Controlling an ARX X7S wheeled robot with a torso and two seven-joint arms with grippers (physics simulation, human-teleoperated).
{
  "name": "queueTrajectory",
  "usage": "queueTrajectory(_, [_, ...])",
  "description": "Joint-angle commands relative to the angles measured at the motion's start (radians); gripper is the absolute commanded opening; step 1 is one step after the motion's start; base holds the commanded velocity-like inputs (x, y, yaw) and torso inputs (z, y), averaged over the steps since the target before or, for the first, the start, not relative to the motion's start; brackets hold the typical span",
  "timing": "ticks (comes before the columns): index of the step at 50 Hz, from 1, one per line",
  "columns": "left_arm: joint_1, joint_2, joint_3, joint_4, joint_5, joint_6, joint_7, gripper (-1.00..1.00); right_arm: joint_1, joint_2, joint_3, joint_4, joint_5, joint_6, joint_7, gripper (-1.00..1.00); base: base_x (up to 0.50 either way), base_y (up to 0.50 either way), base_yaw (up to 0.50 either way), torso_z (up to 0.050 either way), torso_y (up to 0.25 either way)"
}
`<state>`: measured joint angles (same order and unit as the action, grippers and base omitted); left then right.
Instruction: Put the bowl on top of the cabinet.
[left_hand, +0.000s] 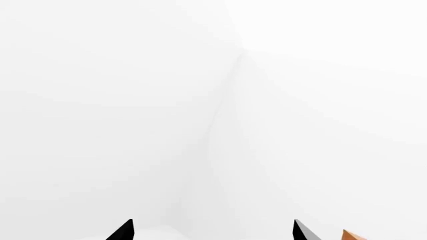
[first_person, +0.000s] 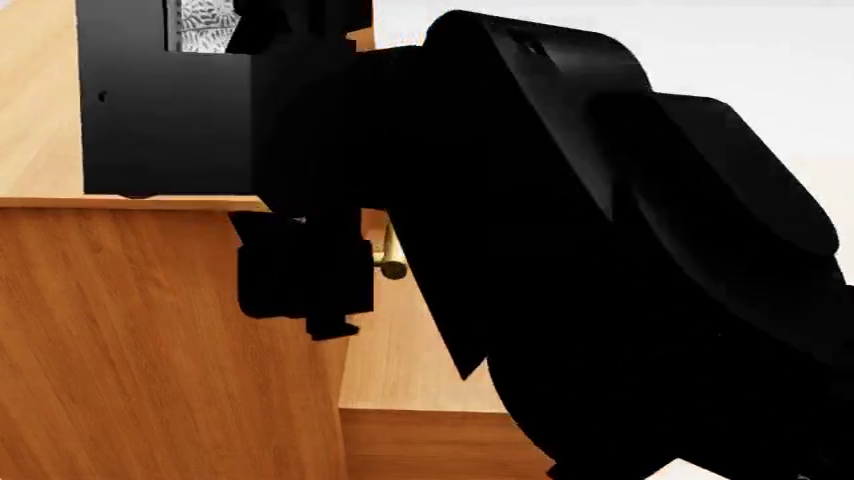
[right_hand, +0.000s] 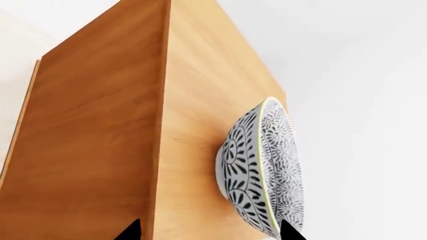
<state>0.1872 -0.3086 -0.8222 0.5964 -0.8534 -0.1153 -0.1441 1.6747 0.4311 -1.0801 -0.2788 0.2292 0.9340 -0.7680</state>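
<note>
Right wrist view, bowl (right_hand: 263, 172) on cabinet (right_hand: 113, 140), beside right hand (right_hand: 210, 231)

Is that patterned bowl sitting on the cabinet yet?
Yes: the bowl rests foot-down against the cabinet top. Whether the right end effector grips it, cannot tell.

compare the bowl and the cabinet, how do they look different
The bowl is round and curved; the cabinet is a flat-sided box with sharp edges. The bowl is white with a dense dark leaf pattern; the cabinet is plain orange-brown wood grain. The bowl is far smaller and sits against the cabinet's flat face.
</note>
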Motion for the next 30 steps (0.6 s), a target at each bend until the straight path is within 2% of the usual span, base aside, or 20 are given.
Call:
queueTrajectory(1, [0.003, 0.000, 0.003, 0.002, 0.001, 0.002, 0.000, 1.00, -0.086, 0.124, 0.094, -0.235, 0.073, 0.073, 0.055, 1.00, 0.00, 0.00, 0.00, 0.000, 0.000])
queueTrajectory(14, [0.005, -0.003, 0.002, 0.003, -0.001, 0.004, 0.000, 1.00, -0.285, 0.199, 0.211, -0.390, 0.153, 0.152, 0.179, 1.00, 0.00, 0.00, 0.00, 0.000, 0.000])
queueTrajectory(30, [0.003, -0.005, 0.010, 0.004, 0.004, 0.004, -0.003, 1.00, -0.609, 0.265, 0.502, -0.591, 0.321, 0.271, 0.367, 1.00, 0.00, 0.00, 0.00, 0.000, 0.000])
